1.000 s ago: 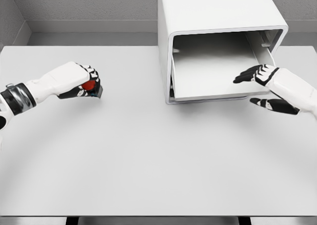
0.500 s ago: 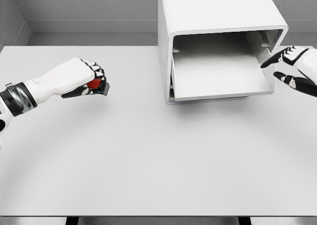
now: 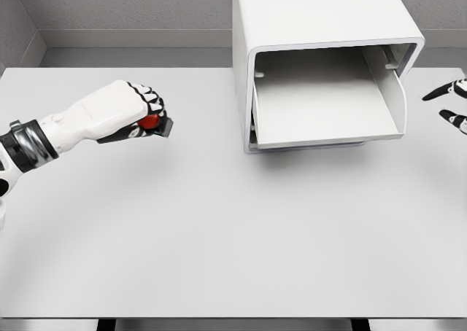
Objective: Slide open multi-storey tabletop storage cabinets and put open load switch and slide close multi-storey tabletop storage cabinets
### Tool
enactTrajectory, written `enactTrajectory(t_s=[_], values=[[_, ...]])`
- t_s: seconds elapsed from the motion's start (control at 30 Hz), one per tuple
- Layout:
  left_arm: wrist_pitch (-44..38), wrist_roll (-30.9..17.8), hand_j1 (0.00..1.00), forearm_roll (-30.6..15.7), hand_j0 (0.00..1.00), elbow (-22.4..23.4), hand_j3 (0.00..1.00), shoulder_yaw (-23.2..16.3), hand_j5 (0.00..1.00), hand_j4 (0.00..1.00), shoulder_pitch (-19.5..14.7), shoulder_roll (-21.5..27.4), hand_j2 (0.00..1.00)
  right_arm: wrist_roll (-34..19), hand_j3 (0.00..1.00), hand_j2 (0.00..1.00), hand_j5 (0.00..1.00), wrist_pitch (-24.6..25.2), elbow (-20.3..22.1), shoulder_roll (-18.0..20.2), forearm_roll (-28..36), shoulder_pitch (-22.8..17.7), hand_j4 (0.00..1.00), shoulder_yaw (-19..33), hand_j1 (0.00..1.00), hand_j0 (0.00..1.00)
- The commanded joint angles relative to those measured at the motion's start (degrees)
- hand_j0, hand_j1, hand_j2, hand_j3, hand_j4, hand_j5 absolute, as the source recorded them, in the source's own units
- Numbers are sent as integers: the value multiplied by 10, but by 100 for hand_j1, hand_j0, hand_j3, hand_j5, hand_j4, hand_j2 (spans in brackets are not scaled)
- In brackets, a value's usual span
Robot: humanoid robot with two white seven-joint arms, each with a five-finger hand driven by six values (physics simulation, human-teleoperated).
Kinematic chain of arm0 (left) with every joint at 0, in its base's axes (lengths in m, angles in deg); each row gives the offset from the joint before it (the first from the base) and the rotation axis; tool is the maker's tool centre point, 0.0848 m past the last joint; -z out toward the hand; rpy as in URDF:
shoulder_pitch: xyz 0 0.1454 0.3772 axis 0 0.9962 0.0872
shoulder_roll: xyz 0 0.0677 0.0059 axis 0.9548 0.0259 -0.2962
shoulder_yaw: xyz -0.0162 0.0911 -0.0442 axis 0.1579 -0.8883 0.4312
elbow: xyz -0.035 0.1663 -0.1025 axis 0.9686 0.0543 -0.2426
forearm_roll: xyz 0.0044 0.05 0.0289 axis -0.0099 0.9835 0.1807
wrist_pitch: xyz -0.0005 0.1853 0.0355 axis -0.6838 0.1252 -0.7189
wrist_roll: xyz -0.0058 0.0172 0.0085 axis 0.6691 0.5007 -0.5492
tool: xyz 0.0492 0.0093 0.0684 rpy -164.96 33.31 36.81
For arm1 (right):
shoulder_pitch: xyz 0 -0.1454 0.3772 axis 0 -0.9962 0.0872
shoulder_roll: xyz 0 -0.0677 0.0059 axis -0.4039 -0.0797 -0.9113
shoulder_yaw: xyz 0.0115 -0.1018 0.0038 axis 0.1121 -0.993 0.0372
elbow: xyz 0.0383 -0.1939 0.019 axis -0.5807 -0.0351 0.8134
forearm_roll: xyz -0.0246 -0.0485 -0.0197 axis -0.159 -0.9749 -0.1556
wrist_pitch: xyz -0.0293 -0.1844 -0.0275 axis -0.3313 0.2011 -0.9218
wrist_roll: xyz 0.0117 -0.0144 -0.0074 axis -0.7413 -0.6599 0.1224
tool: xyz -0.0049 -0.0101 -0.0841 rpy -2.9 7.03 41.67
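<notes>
- The table (image 3: 219, 236) was seen as a plain pale surface, stretching from the near edge back to the wall.
- The left hand (image 3: 130, 112) was held above the table, well to the left of the cabinet (image 3: 321, 25); its fingers were curled tight around the switch (image 3: 155, 124), a small red and dark part showing between them.
- The drawer (image 3: 325, 101) of the cabinet was seen slid out toward the front, its tray bare.
- The right hand (image 3: 452, 105) was seen only partly, at the picture's edge to the right of the cabinet, apart from it; its dark fingers were spread and nothing was held.
</notes>
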Motion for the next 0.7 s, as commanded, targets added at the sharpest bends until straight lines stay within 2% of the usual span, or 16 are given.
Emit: enactTrajectory(t_s=[0.0, 0.3, 0.6, 0.67], values=[[-2, 1, 32, -3, 32, -5, 32, 0, 32, 32, 0, -2, 32, 0, 59, 59, 59, 0, -19, 1, 3, -1, 59, 0, 59, 59], [-2, 1, 33, -3, 33, -29, 33, -2, 33, 33, -4, -44, 33, 0, 60, 60, 60, 0, -28, 2, -2, -63, 60, 0, 60, 60], [-2, 1, 33, -3, 33, -37, 33, -9, 33, 33, -11, -70, 33, 1, 61, 61, 61, 0, -16, -2, -19, -106, 61, -1, 61, 61], [-2, 1, 33, -2, 33, -37, 33, -10, 33, 33, -18, -71, 33, 1, 61, 61, 61, 0, 2, -3, -24, -118, 61, -1, 61, 61]])
